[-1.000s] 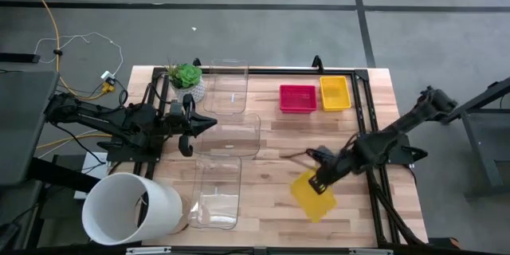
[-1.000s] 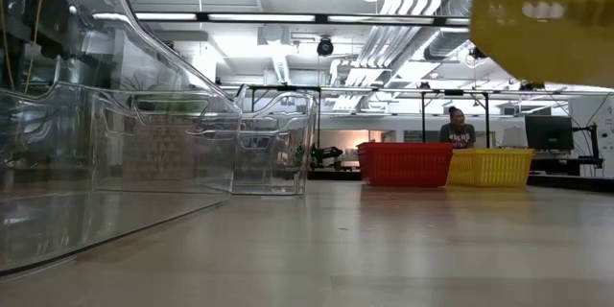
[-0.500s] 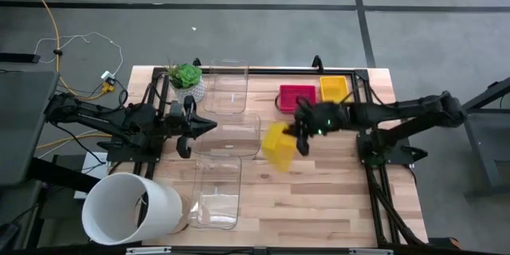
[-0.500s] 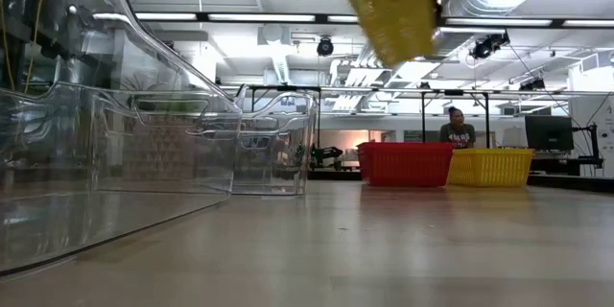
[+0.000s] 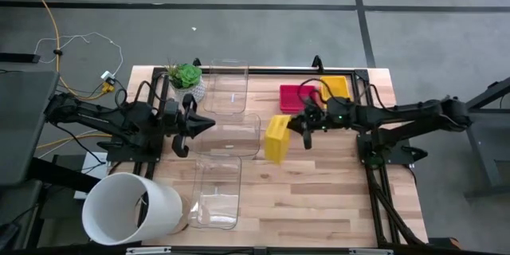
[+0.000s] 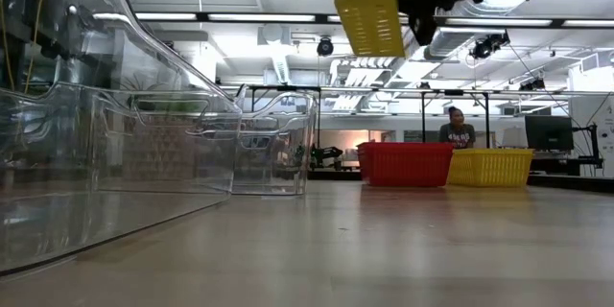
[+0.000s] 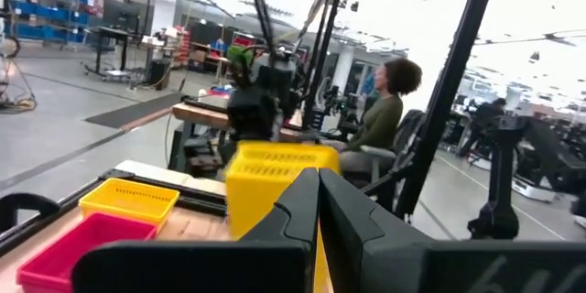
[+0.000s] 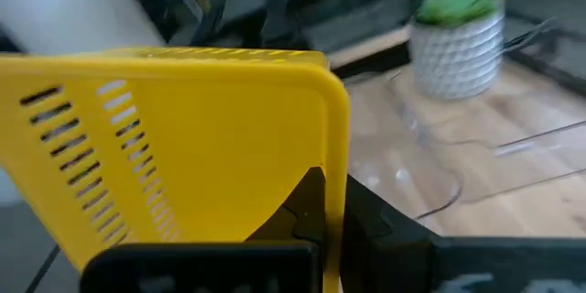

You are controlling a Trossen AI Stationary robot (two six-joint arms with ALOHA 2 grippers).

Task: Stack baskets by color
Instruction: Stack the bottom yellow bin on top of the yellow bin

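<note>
Yellow plastic hung in the air over the middle of the wooden table (image 5: 343,199): a yellow basket (image 5: 276,138), turned on its side, was carried clear of the boards by the right gripper (image 5: 306,124). The right arm stretched in level from the table's right side, and its fingers were pinched tight on the basket's wall; in the right wrist view the mesh side of the basket (image 8: 174,146) filled most of the picture with the two dark fingers closed on its edge. From table height the same basket (image 6: 366,8) showed high up, well above the surface, with the dark arm beside it.

Two more baskets rested at the far edge of the table, side by side and touching: a red basket (image 5: 293,96) and a second yellow basket (image 5: 338,88), the right arm passing partly over them. In the low view they stood next to each other, red (image 6: 404,164) to the left of yellow (image 6: 491,167).

The left gripper (image 5: 182,125) waited at the table's left side, its fingers shut on nothing, close to a row of clear plastic bins (image 5: 227,139). A small potted plant (image 5: 186,78) stood at the far left corner, and a big white cylinder (image 5: 130,209) lay at the near left corner. A person (image 6: 457,127) sat in the room beyond the table
</note>
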